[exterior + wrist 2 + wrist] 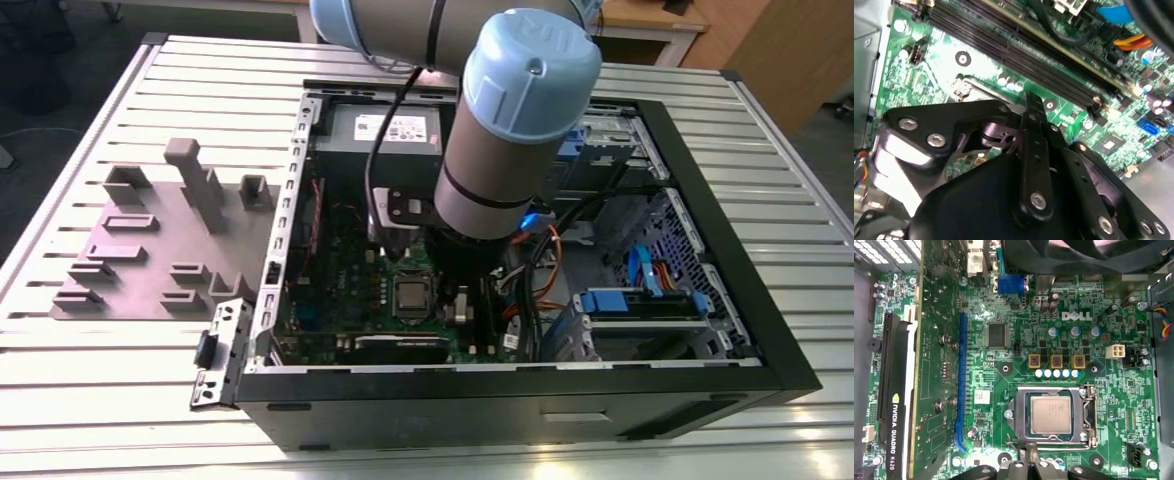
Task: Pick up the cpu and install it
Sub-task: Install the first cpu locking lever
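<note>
Black pincer (1029, 100) parts crowd the second wrist view, hanging just over the green board (929, 60); whether the fingers are open or closed you cannot tell from these pictures, and nothing shows between them.

Going down in size: the slatted desk (120, 400) carries the open computer case (534, 400); inside it the arm (514, 150) reaches down over the board (1104, 405); on the board, in the first wrist view, sits the metal socket frame (1089, 412), and within that frame lies the cpu (1051, 414).

You look late in the task; the chip lies flat and square in its socket, apparently seated, with the pincer just beside the frame's edge. Judge any further move as needing a light, straight touch, since the chip must stay level in its seat.

The cpu itself is a small flat square, silvery-grey on top with a paler rim.
</note>
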Action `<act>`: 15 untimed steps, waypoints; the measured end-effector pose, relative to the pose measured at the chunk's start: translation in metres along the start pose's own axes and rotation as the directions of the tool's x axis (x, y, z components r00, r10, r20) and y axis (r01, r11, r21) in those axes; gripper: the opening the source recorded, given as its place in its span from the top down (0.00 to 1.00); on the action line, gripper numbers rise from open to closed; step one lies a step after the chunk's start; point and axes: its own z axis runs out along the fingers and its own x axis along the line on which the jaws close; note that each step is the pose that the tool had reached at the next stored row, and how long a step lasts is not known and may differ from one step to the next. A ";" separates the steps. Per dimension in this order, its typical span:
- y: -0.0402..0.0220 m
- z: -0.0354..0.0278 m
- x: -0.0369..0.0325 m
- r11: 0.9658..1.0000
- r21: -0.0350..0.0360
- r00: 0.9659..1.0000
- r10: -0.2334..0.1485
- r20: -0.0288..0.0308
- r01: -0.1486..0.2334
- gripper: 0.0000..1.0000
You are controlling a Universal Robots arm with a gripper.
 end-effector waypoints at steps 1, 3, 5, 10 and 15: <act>0.0001 -0.0016 0.0001 1.000 0.000 1.000 0.000 -0.001 0.000 0.89; 0.0002 -0.0043 0.0001 1.000 0.000 1.000 0.000 -0.001 0.000 0.89; 0.0004 -0.0072 0.0002 1.000 0.000 1.000 0.000 0.000 0.000 0.89; 0.0008 -0.0116 0.0002 1.000 0.000 1.000 0.000 0.000 0.000 0.89; 0.0008 -0.0118 0.0003 1.000 0.000 1.000 0.000 -0.001 0.000 0.89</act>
